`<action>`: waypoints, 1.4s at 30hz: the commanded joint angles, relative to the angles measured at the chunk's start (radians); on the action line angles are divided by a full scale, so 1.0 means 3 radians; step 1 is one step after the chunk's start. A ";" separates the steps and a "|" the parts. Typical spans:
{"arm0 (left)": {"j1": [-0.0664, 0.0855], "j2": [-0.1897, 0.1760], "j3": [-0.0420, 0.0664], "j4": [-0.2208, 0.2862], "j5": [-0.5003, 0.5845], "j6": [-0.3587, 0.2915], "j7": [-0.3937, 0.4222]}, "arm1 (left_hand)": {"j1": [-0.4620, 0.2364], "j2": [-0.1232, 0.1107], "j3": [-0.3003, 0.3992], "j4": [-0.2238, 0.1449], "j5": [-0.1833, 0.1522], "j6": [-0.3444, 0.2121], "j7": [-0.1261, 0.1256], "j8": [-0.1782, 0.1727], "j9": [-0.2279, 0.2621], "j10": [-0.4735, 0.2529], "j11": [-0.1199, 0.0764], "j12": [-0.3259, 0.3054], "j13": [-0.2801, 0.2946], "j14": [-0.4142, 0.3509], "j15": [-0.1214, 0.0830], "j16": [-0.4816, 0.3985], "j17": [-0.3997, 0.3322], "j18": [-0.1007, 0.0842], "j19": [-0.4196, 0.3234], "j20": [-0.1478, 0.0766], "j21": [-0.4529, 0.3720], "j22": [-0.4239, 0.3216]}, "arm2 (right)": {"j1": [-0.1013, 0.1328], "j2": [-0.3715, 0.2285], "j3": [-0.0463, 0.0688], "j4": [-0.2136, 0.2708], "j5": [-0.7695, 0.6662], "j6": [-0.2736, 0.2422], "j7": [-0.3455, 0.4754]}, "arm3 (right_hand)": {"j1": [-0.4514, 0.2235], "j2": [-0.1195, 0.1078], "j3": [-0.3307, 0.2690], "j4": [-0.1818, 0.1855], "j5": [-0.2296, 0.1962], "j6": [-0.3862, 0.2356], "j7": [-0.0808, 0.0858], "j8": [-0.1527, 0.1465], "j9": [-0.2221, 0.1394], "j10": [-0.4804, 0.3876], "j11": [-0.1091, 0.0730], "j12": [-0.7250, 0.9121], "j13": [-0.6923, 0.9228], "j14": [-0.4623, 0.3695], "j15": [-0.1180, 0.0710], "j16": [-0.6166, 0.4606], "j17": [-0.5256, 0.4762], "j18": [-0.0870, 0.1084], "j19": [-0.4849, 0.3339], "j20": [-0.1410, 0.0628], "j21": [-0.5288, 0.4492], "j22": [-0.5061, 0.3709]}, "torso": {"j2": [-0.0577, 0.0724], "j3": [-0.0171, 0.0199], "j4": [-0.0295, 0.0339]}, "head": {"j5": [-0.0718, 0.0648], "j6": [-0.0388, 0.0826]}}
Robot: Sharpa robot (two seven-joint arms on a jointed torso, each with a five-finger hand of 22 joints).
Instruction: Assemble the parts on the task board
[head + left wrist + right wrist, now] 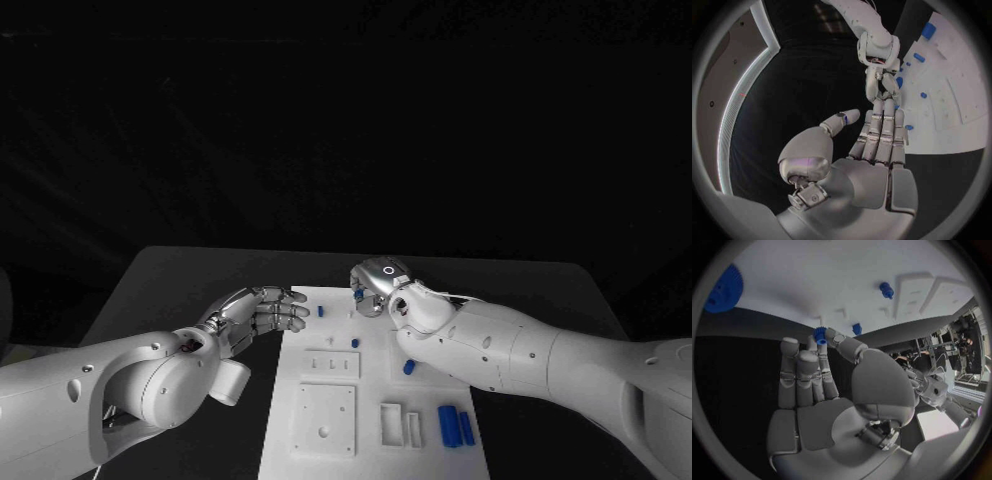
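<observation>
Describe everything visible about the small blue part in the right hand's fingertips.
The small blue toothed part, plastic by its look, resembles a little gear with ridges round its rim. The silver right hand pinches it between thumb and fingertip, the other fingers curled beside. It is held just over the far edge of the white task board; whether it touches the board cannot be told.

Dim overall: beyond the right hand (387, 288) the room falls to black, and only the white task board (335, 440) and arms catch soft light. Both wrist views bend straight edges near the circle's rim. Mild glare sits on the left hand (873, 150).
</observation>
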 commanded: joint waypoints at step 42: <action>0.0026 0.0036 0.0002 -0.0003 -0.0004 0.0033 0.0010 | -0.0014 -0.0046 0.0000 0.0024 -0.0025 0.0030 0.0091 -0.0022 0.0011 -0.0016 -0.0013 0.0014 0.0006 0.0022 0.0000 0.0017 0.0001 -0.0050 0.0015 -0.0021 0.0014 0.0001 | -0.0009 0.0107 -0.0005 -0.0157 0.0133 0.0052 0.0046 | -0.0057 -0.0140 0.0018 0.0043 0.0045 -0.0042 0.0023 -0.0074 0.0004 0.0116 -0.0062 -0.0068 0.0288 -0.0148 -0.0067 -0.0012 -0.0042 0.0155 -0.0061 0.0000 0.0017 0.0065 | 0.0084 -0.0035 0.0035 | -0.0021 -0.0002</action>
